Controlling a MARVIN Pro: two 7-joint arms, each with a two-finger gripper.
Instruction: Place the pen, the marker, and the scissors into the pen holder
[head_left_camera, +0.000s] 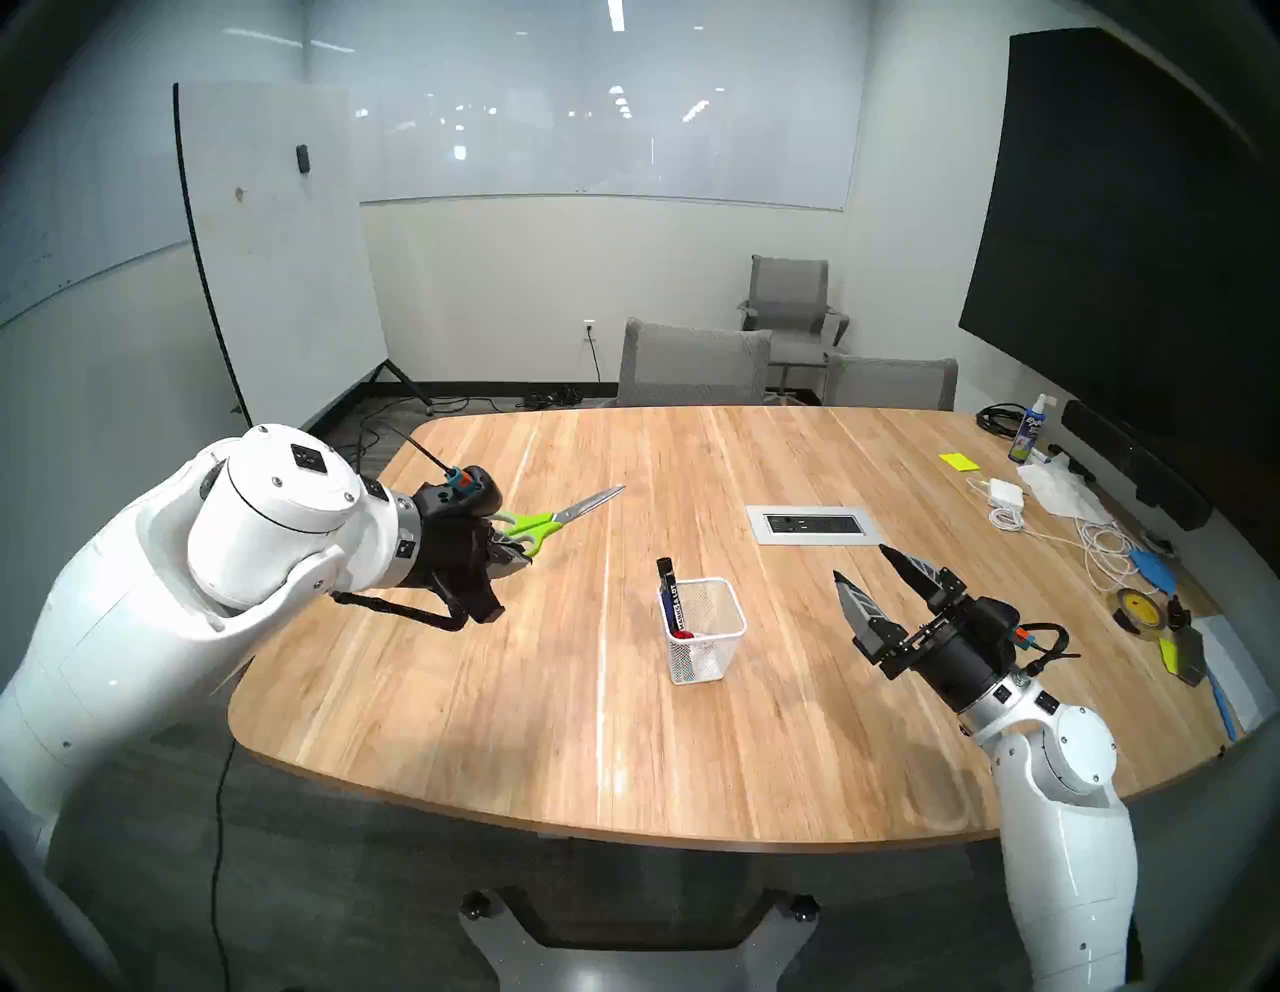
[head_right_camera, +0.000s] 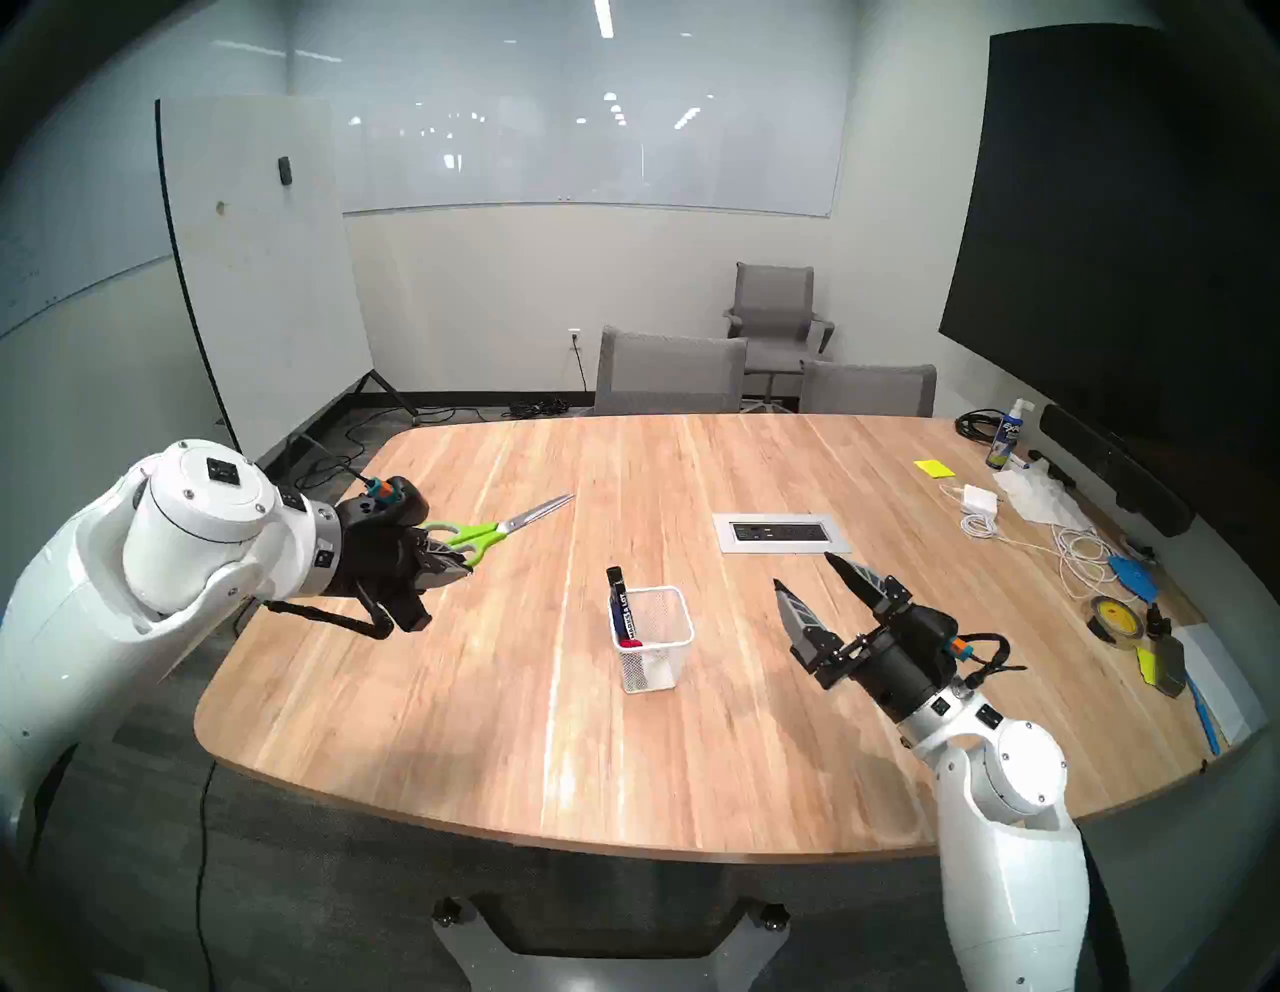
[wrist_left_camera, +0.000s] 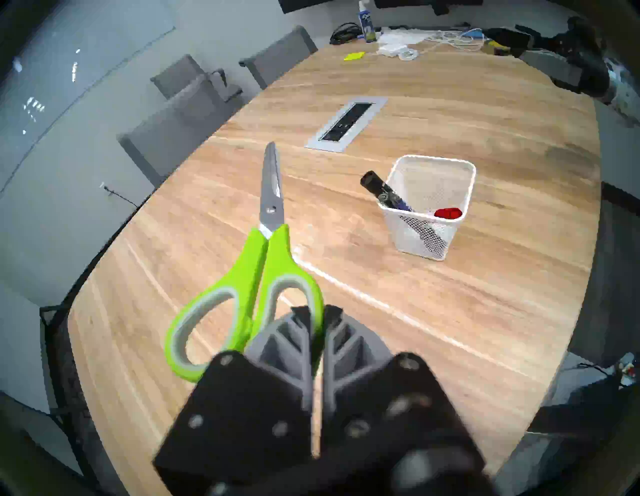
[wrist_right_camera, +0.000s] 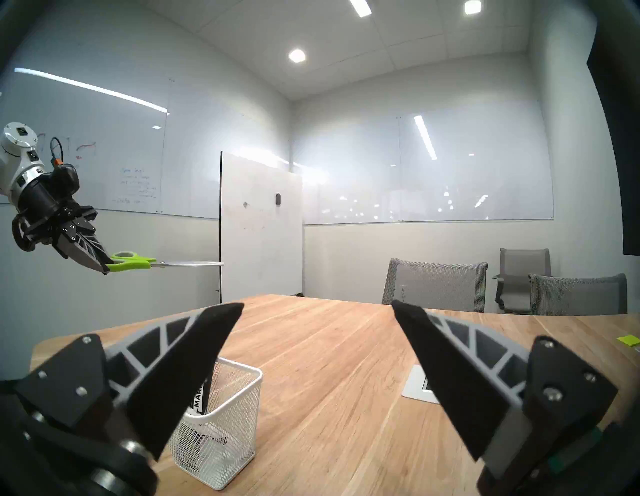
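Scissors step in hand. Left gripper (wrist_left_camera: 317, 313) clamped on one green loop of the scissors (wrist_left_camera: 266, 249), held level and clear of the table (head_left_camera: 485, 693). Right gripper (head_left_camera: 869, 569) idle, jaws wide apart, empty. Pen holder (head_left_camera: 720, 648) mid-table, black marker (head_left_camera: 666, 589) already inside. Next, probably: carry across, tip blades down, lower into cup

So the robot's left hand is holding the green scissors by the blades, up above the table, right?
Not quite. The left hand holds the scissors by one of the green handle loops, not the blades; the silver blades point away from it, free. The left wrist view shows this. They are indeed held up above the table.
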